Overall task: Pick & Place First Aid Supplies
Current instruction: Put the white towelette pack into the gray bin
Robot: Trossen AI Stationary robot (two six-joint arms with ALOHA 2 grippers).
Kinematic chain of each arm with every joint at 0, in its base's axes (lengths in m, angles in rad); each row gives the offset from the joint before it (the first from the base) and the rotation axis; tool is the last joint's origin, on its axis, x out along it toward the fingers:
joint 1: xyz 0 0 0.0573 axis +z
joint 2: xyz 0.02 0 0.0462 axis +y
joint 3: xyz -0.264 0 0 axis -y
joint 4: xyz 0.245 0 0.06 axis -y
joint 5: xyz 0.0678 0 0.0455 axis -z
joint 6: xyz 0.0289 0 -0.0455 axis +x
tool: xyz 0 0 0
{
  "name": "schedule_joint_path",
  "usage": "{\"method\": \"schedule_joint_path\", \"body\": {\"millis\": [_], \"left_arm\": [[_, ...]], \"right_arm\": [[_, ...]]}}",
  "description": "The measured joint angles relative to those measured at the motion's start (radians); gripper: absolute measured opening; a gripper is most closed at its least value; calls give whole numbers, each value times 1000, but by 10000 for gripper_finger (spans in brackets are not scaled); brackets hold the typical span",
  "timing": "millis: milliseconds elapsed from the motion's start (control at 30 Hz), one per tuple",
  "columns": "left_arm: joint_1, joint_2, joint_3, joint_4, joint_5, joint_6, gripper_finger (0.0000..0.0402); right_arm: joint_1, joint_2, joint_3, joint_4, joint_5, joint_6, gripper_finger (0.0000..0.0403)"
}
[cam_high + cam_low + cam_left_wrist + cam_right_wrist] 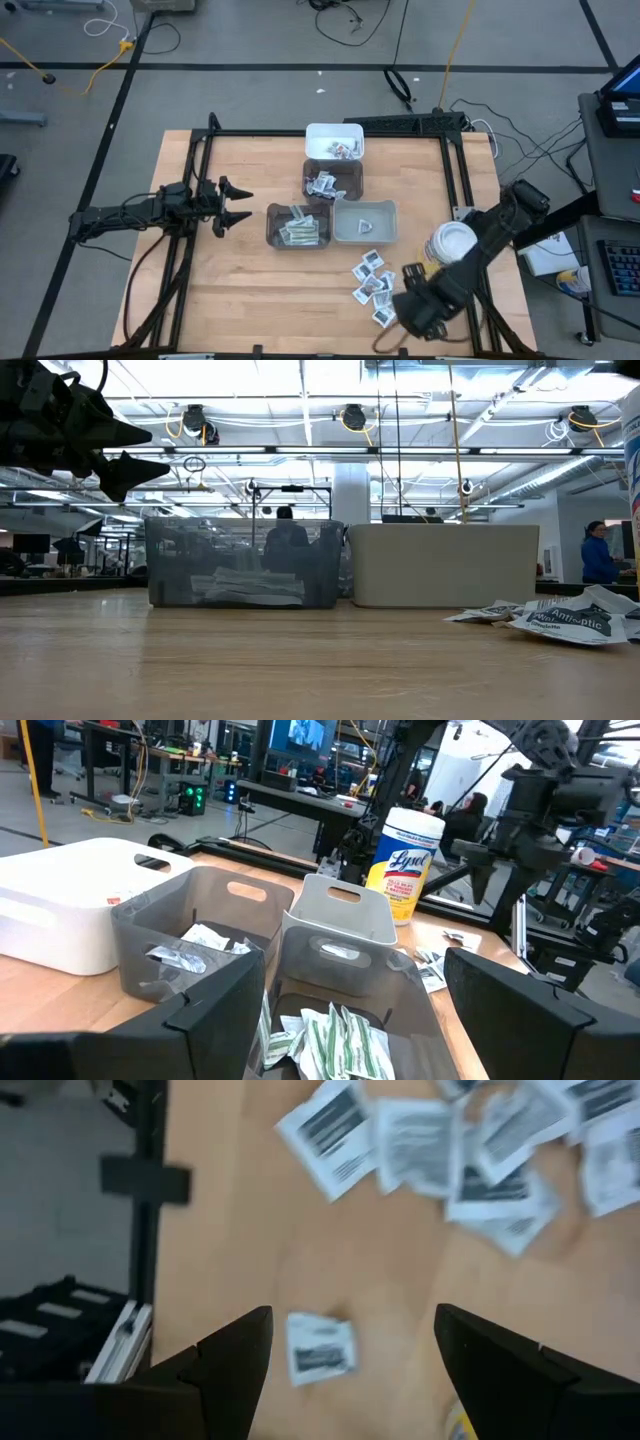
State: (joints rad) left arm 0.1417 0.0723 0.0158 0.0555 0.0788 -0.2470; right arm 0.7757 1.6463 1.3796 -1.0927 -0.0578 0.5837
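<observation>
White sachets [372, 277] scattered on wood surface [250, 290], near right tool [345, 1345], spread, hovering over lone sachet [320, 1348]. Left tool [232, 205] spread, idle beside bins [330, 205]. Sachets likely light, flat, slippery; pinch an edge.

The left arm reaches in from the table's left edge, held level above it, its left gripper [232, 205] spread wide and empty, pointing toward the table's middle. The right arm slants down from the right edge toward the near right corner, its right gripper [412, 305] also spread wide, holding nothing.
</observation>
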Motion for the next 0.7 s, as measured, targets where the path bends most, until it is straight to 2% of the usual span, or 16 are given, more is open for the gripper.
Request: {"method": "schedule_joint_path", "body": {"millis": [200, 700], "left_arm": [[0, 0, 0, 0, 0, 0, 310], [0, 0, 0, 0, 0, 0, 310]], "right_arm": [[89, -1, -15, 1, -2, 86, 277], [106, -5, -236, 158, -28, 156, 277]]}}
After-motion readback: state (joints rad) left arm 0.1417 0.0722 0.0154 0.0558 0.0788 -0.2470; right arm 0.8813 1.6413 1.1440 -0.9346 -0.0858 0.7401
